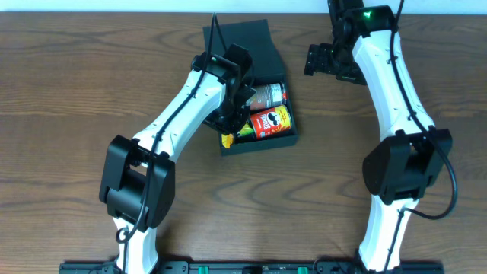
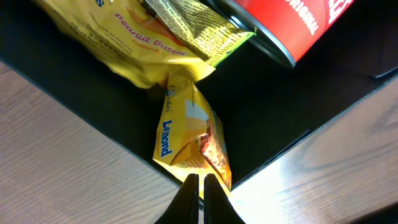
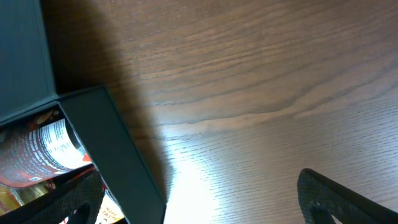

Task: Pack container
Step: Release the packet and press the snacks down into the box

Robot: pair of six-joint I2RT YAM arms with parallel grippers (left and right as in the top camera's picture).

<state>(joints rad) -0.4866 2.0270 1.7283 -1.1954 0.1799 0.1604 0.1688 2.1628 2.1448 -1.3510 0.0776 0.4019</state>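
The container (image 1: 259, 144) is a dark square box with its flap lid (image 1: 243, 38) open toward the back. Inside lie a red snack can (image 1: 272, 122), a grey can (image 1: 268, 95) and yellow snack bags. My left gripper (image 1: 232, 125) is over the box's front left corner. In the left wrist view its jaws (image 2: 198, 182) are shut on the end of a yellow Lemond packet (image 2: 186, 137) that stands in the box corner (image 2: 267, 112). My right gripper (image 1: 316, 59) is open and empty, beside the box's back right; its fingers (image 3: 193, 208) are clear of the box wall (image 3: 106, 143).
A yellow peanut butter bag (image 2: 106, 37) and a green-gold packet (image 2: 193, 25) lie next to the red can (image 2: 292, 25) inside the box. Bare wooden table (image 1: 76, 91) surrounds the box on all sides.
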